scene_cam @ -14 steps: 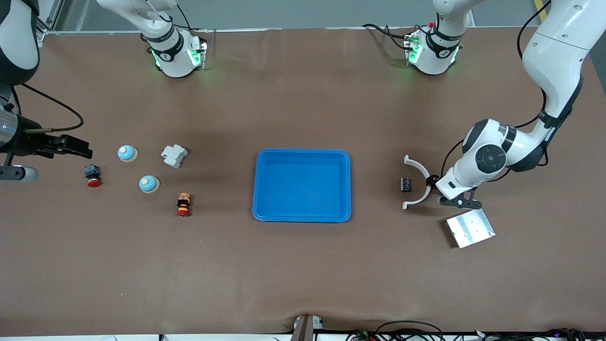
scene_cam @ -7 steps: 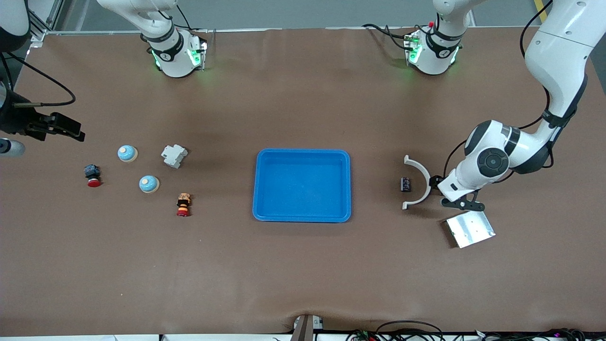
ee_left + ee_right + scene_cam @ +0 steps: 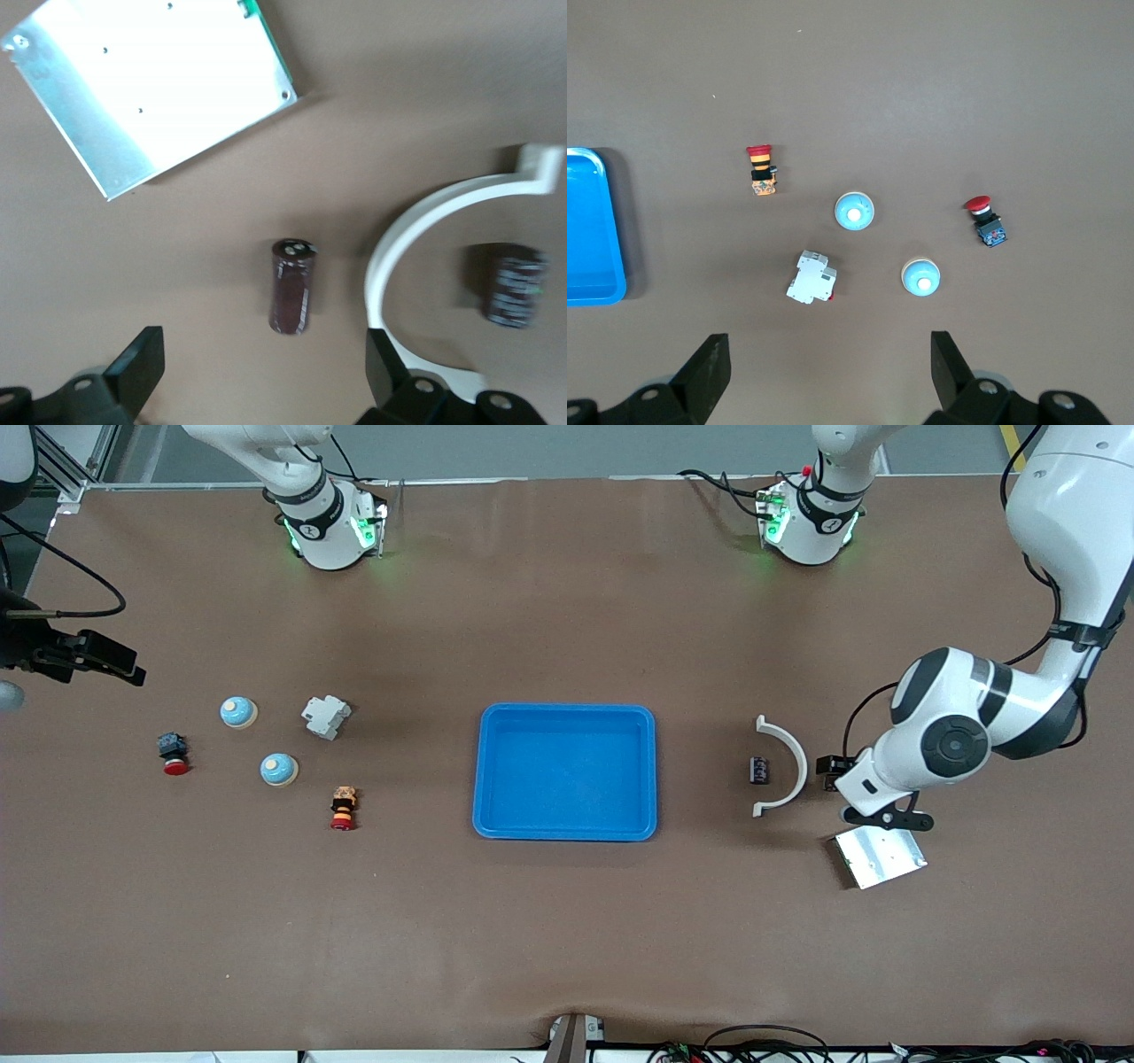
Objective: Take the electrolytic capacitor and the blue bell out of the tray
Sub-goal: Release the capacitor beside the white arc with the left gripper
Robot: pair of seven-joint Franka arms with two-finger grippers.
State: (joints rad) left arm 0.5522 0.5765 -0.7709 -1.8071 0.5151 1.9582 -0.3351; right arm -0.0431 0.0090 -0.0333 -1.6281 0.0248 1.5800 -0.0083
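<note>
Two light blue bells (image 3: 238, 711) (image 3: 279, 769) stand at the right arm's end of the table; both show in the right wrist view (image 3: 921, 277) (image 3: 854, 211). My right gripper (image 3: 89, 657) is open and empty, high over that end's edge (image 3: 830, 372). A dark brown capacitor (image 3: 292, 286) lies on the table between a white arc (image 3: 416, 257) and a metal plate (image 3: 151, 88). My left gripper (image 3: 261, 372) is open just above it. In the front view the left gripper (image 3: 861, 793) hides the capacitor.
A blue tray (image 3: 567, 713) sits mid-table. A white breaker (image 3: 325, 716), a red push button (image 3: 174, 753) and an orange-and-red button (image 3: 343, 807) lie near the bells. The white arc (image 3: 784, 766) curves round a small dark part (image 3: 759, 770). The metal plate (image 3: 880, 857) lies nearer the camera.
My left gripper has drawn back from the white arc toward the left arm's end. My right gripper has moved toward the table's edge, away from the red button.
</note>
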